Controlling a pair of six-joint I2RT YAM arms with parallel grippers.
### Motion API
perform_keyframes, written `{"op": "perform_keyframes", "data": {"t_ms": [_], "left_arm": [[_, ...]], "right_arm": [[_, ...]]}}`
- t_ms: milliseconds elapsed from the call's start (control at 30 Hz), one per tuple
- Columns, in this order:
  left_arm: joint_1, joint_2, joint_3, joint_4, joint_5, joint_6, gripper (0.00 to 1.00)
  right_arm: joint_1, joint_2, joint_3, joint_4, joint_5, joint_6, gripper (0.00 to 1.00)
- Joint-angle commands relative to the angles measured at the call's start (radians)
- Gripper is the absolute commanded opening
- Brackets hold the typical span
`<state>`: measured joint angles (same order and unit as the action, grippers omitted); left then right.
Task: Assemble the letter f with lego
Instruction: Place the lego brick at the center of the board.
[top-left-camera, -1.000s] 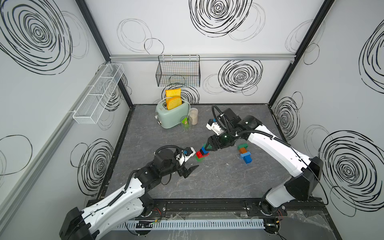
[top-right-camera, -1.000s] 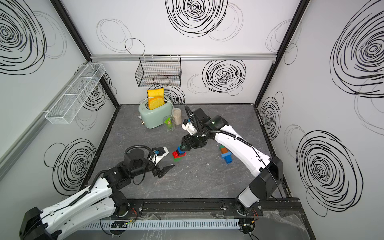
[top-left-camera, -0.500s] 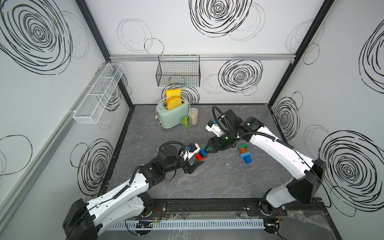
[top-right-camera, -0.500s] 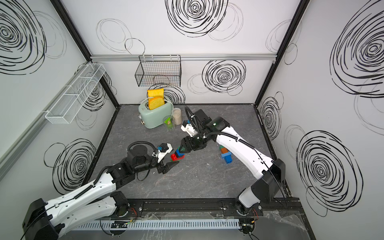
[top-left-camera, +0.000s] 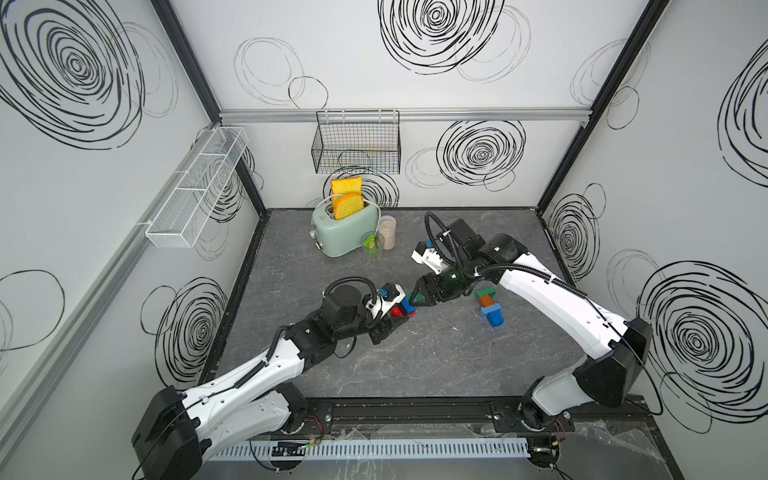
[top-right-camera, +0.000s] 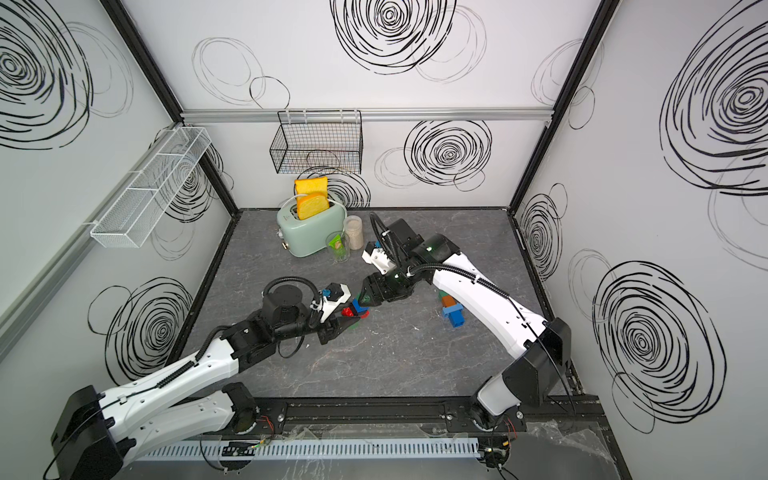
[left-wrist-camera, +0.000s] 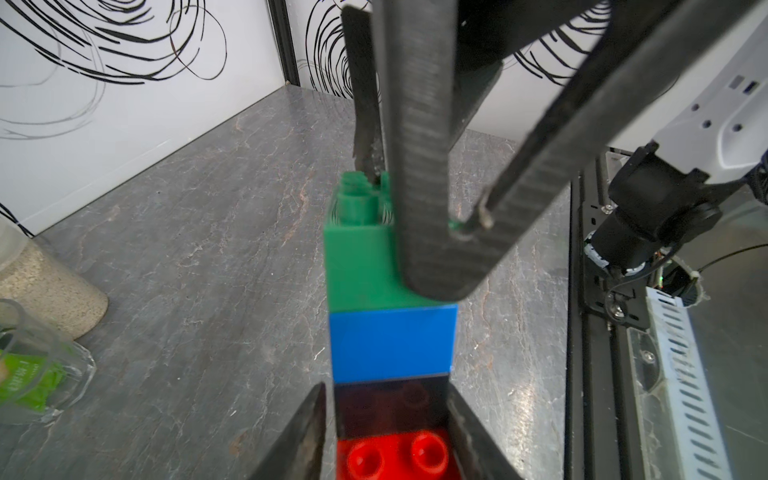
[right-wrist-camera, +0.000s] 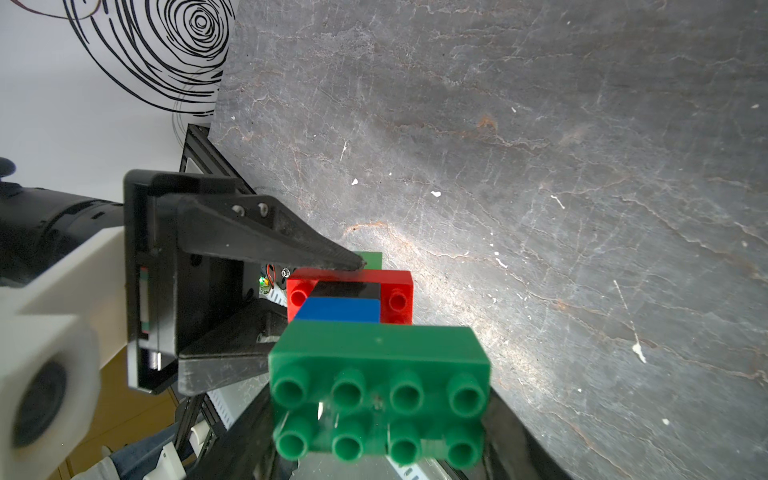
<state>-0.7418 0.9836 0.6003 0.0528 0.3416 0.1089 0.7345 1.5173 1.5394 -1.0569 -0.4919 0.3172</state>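
Observation:
A lego stack (top-left-camera: 405, 308) (top-right-camera: 355, 309) spans the gap between my two grippers at mid table. It runs from an oblong green brick (right-wrist-camera: 378, 374) (left-wrist-camera: 361, 266) through a blue brick (left-wrist-camera: 392, 345) (right-wrist-camera: 338, 309) and a black brick (left-wrist-camera: 390, 403) to a red brick (left-wrist-camera: 395, 457) (right-wrist-camera: 399, 297). The right gripper (right-wrist-camera: 380, 415) (top-left-camera: 415, 297) is shut on the green brick. The left gripper (left-wrist-camera: 386, 390) (top-left-camera: 395, 318) has its jaws pressed on the sides of the black and red bricks. A second lego piece (top-left-camera: 490, 309) (top-right-camera: 453, 309) of green, orange and blue bricks lies to the right.
A mint toaster (top-left-camera: 347, 235) with two toast slices stands at the back, beside a jar (top-left-camera: 387, 232) and a glass (top-left-camera: 372, 247) holding a green packet. A black wire basket (top-left-camera: 355, 147) hangs on the back wall and a white mesh shelf (top-left-camera: 195, 187) on the left wall.
The left arm has reached right to the lego stack, and its jaws have closed from wide open onto the stack's red and black end. The right arm has stayed holding the green end.

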Motion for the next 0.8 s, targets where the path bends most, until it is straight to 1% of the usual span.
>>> {"op": "perform_keyframes", "data": {"t_ms": [0,67,133,200,233,300,333,467,533,567,600,667,700,767], "left_arm": [[-0.003,0.001,0.032,0.026,0.016,-0.004,0.38],[0.009,0.0,0.039,0.016,0.022,-0.024,0.33],[0.044,0.003,0.052,-0.001,0.063,-0.067,0.32],[0.067,0.023,0.071,-0.044,0.091,-0.089,0.32],[0.076,0.035,0.079,-0.065,0.1,-0.101,0.32],[0.093,0.055,0.088,-0.082,0.129,-0.139,0.33],[0.111,0.069,0.09,-0.074,0.161,-0.181,0.33],[0.189,0.146,0.071,0.056,0.317,-0.412,0.37],[0.21,0.201,0.056,0.144,0.351,-0.526,0.37],[0.217,0.237,0.047,0.2,0.365,-0.612,0.37],[0.22,0.272,0.042,0.246,0.374,-0.672,0.38],[0.216,0.36,0.042,0.335,0.384,-0.795,0.39],[0.209,0.401,0.044,0.369,0.386,-0.836,0.4],[0.195,0.481,0.047,0.429,0.352,-0.904,0.4]], "right_arm": [[0.003,-0.028,-0.007,0.016,-0.008,-0.014,0.56],[-0.002,-0.024,0.0,0.036,0.048,0.001,0.74],[-0.023,-0.027,0.002,0.076,0.127,0.025,0.85],[-0.071,-0.031,-0.002,0.126,0.188,0.052,0.91],[-0.106,-0.035,0.0,0.162,0.205,0.067,1.0],[-0.173,-0.052,-0.003,0.232,0.243,0.099,0.99],[-0.21,-0.063,-0.009,0.263,0.265,0.118,0.99],[-0.326,-0.095,-0.028,0.294,0.367,0.153,0.99],[-0.381,-0.113,-0.074,0.311,0.352,0.163,0.99],[-0.407,-0.127,-0.107,0.332,0.326,0.167,0.99],[-0.422,-0.14,-0.135,0.348,0.311,0.168,0.99],[-0.432,-0.164,-0.185,0.374,0.307,0.165,0.99],[-0.434,-0.171,-0.203,0.382,0.303,0.163,0.99],[-0.434,-0.184,-0.235,0.394,0.286,0.162,0.99]]}}
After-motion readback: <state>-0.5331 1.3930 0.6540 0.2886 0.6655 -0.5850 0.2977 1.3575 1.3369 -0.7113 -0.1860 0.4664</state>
